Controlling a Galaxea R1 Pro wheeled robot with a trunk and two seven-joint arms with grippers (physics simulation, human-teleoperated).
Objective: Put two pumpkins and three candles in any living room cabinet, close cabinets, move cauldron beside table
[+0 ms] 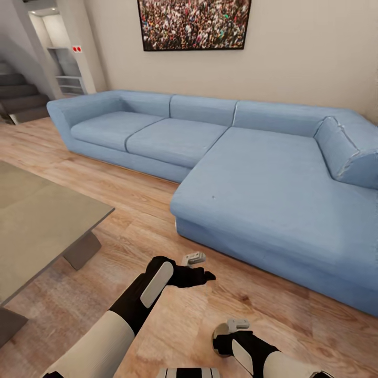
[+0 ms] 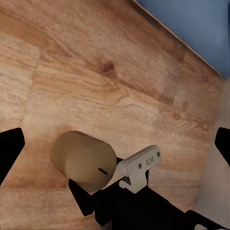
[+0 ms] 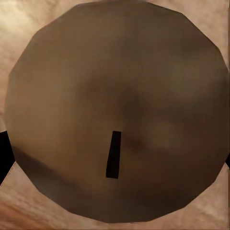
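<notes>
From the head camera I look down over a wood floor (image 1: 131, 194) with a long blue corner sofa (image 1: 252, 173) ahead and to my right, under a framed picture (image 1: 193, 23) on the wall. The grey top of the low table (image 1: 37, 220) fills the left edge, and stairs (image 1: 21, 97) rise in the far left corner. My left gripper (image 1: 202, 274) reaches forward over the bare floor, close to the sofa's base; I cannot tell from here how wide its fingers stand. My right gripper (image 1: 223, 336) sits lower in the picture, pointing down, with a small round brownish shape at its tip that I take for a candle (image 1: 220, 331).

Through the left wrist camera I see the left gripper's two black fingertips (image 2: 10, 148) at opposite edges of the picture, spread wide with nothing between them but floor. Past them lies the right gripper (image 2: 91, 194), its black fingers closed against the side of a stubby tan candle (image 2: 84, 160) with a short dark wick mark on its flat top. A strip of blue sofa (image 2: 201, 28) crosses one corner.

Through the right wrist camera the candle's round flat top (image 3: 117, 110) nearly covers the picture, with a short black wick slot below its middle. Black finger edges (image 3: 5, 158) show at both sides, pressed close to the candle, wood floor (image 3: 19, 211) beyond.
</notes>
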